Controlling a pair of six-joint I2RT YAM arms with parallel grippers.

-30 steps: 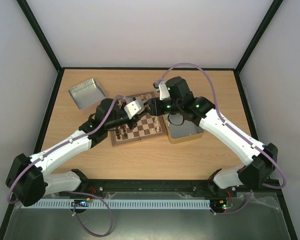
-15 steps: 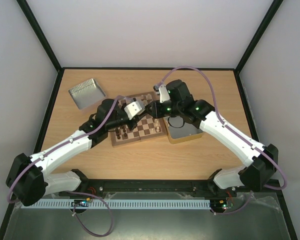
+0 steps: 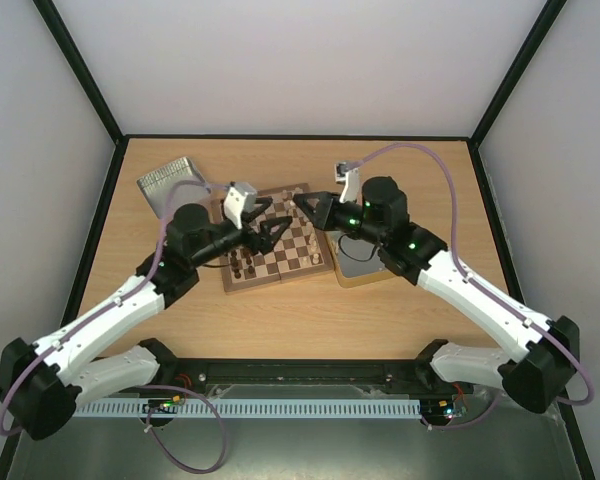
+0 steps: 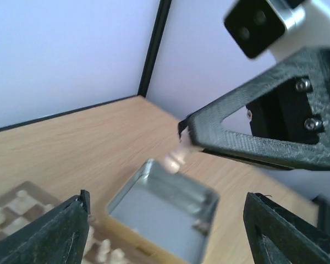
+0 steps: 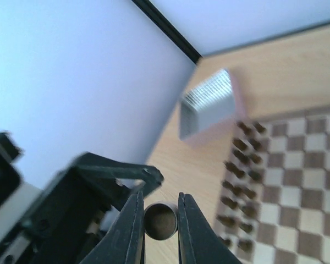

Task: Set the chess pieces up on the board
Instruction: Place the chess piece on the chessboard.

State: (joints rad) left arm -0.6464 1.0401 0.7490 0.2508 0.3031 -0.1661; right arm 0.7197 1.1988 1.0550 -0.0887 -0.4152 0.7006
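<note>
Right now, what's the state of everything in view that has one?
left gripper: open, empty.
right gripper: shut on cream chess piece.
cream chess piece: held in the air.
chessboard: open flat, partly set.
dark pieces: standing in two rows.
right-hand tin: open.
far-left tin: open, nothing showing inside.

Left tin (image 3: pixel 170 183) far-left on table (image 3: pixel 280 320); right tin (image 3: pixel 355 267) mid-table.

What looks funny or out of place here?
One cream chess piece isn't on the board: it hangs in the air, pinched in the right end effector, opposite the open left end effector. Nothing looks spilled or broken.
</note>
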